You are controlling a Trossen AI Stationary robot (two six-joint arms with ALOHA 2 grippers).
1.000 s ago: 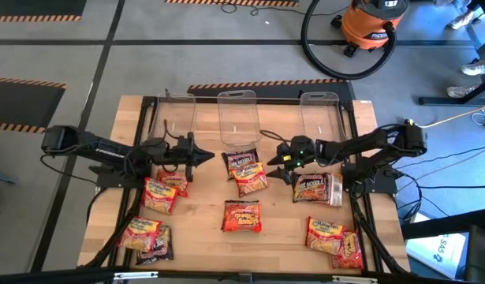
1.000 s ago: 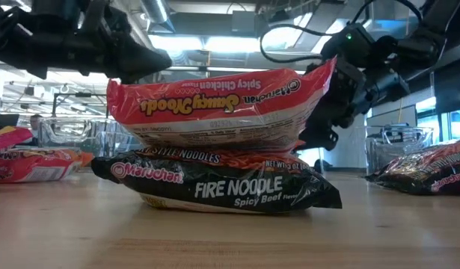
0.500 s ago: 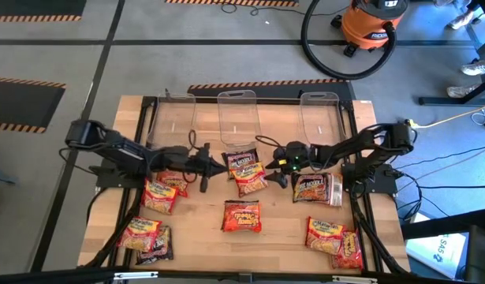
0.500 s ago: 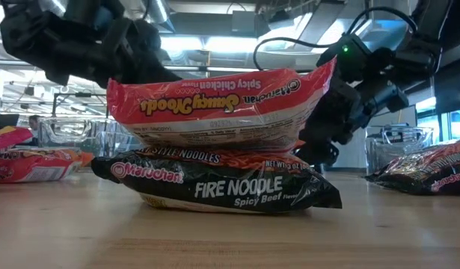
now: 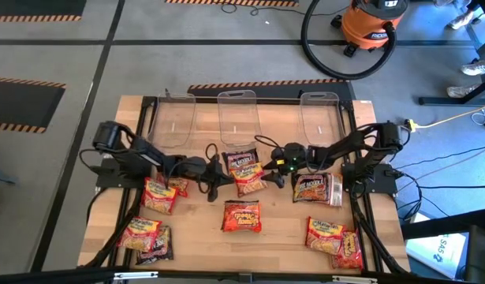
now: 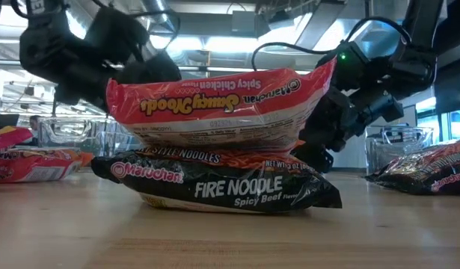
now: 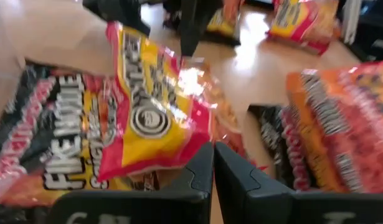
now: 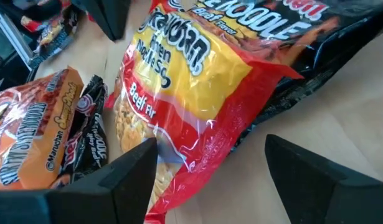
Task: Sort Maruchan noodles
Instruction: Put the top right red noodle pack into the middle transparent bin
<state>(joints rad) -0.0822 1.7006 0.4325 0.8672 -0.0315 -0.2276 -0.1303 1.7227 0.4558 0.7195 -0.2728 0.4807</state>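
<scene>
Your left gripper (image 5: 218, 171), clenched empty, has slid in beside the yellow-red packet (image 5: 250, 177); your right gripper (image 5: 267, 168) hovers spread wide over its other side.

Noodle packets (image 5: 242, 217) scattered on table (image 5: 281, 237), tubs (image 5: 238, 118) behind

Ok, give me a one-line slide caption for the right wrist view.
Open right gripper poised at the yellow-red packet lying on a black Fire Noodle packet.

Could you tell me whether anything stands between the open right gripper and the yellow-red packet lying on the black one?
Nothing visible does. The right gripper is open beside the yellow-red packet, which lies on top of the black Fire Noodle packet, uncovered.
</scene>
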